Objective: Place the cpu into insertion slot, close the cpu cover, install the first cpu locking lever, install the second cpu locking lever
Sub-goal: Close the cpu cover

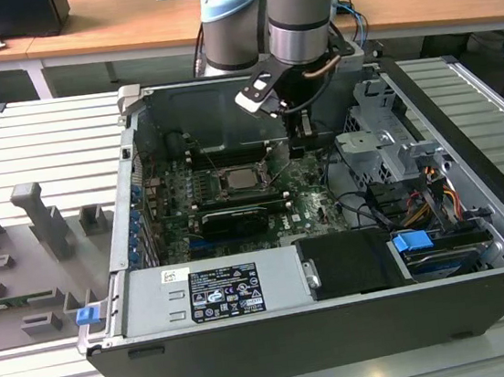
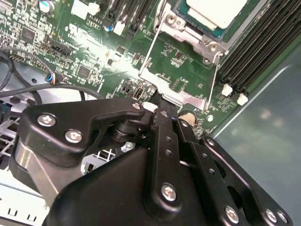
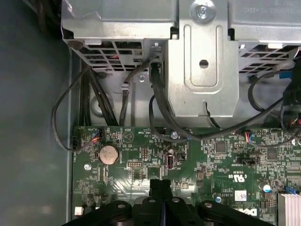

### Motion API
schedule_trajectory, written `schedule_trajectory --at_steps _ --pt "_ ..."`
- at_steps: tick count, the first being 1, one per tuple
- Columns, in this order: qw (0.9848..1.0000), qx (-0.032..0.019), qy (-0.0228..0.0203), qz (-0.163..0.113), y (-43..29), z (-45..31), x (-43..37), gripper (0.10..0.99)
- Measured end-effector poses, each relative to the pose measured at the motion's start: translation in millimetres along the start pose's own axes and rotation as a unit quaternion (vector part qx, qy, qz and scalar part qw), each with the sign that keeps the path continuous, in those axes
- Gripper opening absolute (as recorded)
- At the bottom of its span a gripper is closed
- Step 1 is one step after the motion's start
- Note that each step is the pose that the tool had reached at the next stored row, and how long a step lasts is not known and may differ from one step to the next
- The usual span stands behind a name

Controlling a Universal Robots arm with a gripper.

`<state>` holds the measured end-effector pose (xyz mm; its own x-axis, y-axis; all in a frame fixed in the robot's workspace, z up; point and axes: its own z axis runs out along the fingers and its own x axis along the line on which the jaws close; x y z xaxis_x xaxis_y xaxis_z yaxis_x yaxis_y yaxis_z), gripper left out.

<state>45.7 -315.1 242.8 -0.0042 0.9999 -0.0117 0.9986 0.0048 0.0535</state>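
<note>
The cpu (image 2: 214, 12) lies silver side up in the insertion slot (image 2: 195, 40) on the green board; in the exterior view the cpu (image 1: 237, 179) sits mid-board. The cpu cover (image 2: 171, 89) stands swung open beside the slot, and green board shows through its square cutout. My gripper (image 2: 162, 107) is shut, its black fingertips right at the cover's free edge. They do not pinch that edge; whether they touch it I cannot tell. In the exterior view the gripper (image 1: 301, 150) hangs inside the case, to the exterior view's right of the slot. The first wrist view has the gripper (image 3: 160, 182) low over the board.
Long black memory slots (image 2: 263, 52) run beside the socket. A metal drive cage (image 3: 202, 56) with black cables (image 3: 160, 108) stands close beside the gripper, and a coin battery (image 3: 109, 153) sits on the board. The power supply (image 1: 214, 290) fills the case front. Grey fixtures (image 1: 45, 223) stand outside.
</note>
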Motion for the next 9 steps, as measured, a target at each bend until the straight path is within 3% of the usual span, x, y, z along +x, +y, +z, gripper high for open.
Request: schedule_trajectory --at_steps 4,9 --pt "1.0 0.0 -0.0001 0.0 -9.8 -0.8 0.0 0.106" --pt "1.0 0.0 0.0 0.0 -16.0 -4.7 0.0 0.106"
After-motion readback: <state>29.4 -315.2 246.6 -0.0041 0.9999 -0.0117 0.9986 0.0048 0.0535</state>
